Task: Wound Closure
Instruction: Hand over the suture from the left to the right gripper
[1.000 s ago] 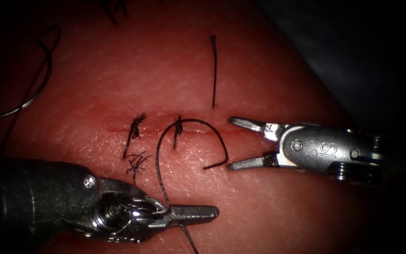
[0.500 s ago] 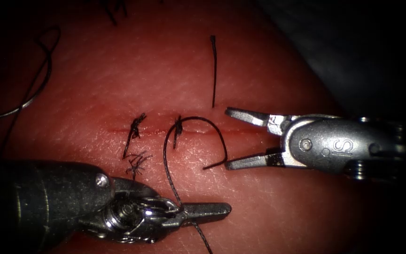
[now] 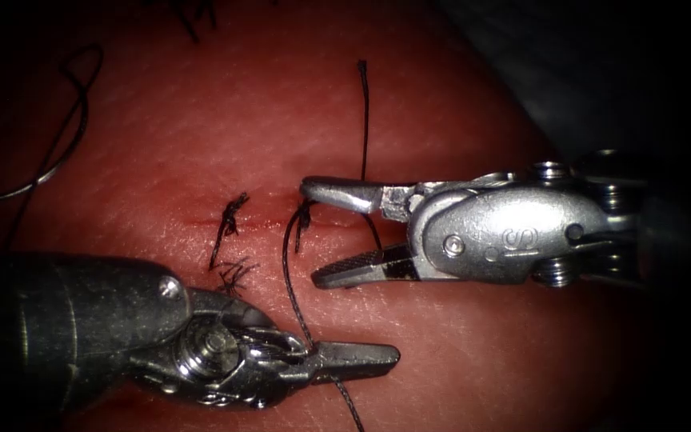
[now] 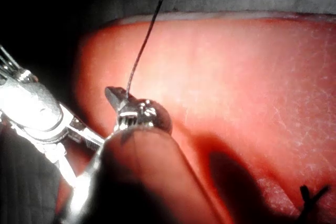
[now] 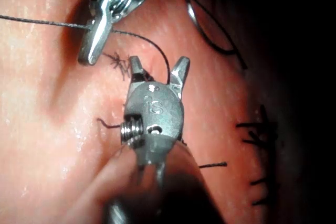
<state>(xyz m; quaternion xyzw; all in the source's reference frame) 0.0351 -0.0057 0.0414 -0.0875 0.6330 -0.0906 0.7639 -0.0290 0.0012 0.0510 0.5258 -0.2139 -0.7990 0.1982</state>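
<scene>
Across the cut (image 3: 265, 222) in the tissue (image 3: 457, 352), I log the following.

Right tool (image 3: 313, 236): jaws spread wide, holding nothing. Since a second ago it has advanced leftward along the cut; its upper jaw now lies over the cut beside the second knot (image 3: 303, 214), its lower jaw just below the cut, and the thread loop runs between them. I also see it in the right wrist view (image 5: 160, 72), jaws apart.

Left tool (image 3: 353, 360): jaws clamped on the thread (image 3: 288, 272), well below the cut. It has crept slightly rightward, and the loop above it stands narrower than before. The left wrist view shows thread rising from its closed tip (image 4: 118, 98).

Needle: I cannot pick it out.

First knot (image 3: 232, 212): on the cut, left of the second.

Cut end of thread (image 3: 364, 120): upright above the cut, unchanged.
</scene>
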